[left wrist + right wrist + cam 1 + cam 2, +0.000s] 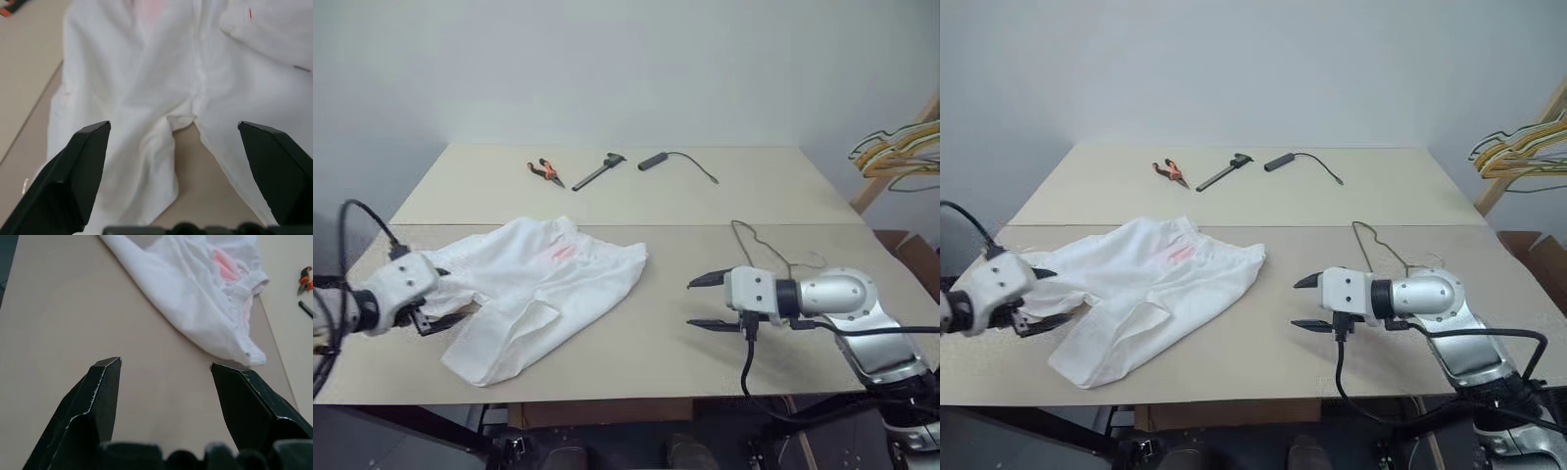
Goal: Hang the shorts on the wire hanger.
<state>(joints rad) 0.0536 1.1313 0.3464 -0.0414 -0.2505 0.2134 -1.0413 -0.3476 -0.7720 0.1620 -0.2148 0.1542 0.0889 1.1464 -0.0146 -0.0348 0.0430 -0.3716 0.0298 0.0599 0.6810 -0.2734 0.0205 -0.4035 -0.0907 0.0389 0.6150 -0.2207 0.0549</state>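
I am standing at what is looking like a lab or test workshop rather than a home. A plain beige table (pixel 724 201) made of two boards is butting up against a bare white wall (pixel 626 69). Hand tools are lying at the far side: orange-handled pliers (pixel 544 171), a dark hammer-like tool (pixel 598 171), though I cannot be sure of it, and a black device with a cable (pixel 655 161). Hangers (pixel 901 152) are bunching on a wooden rack at my right.
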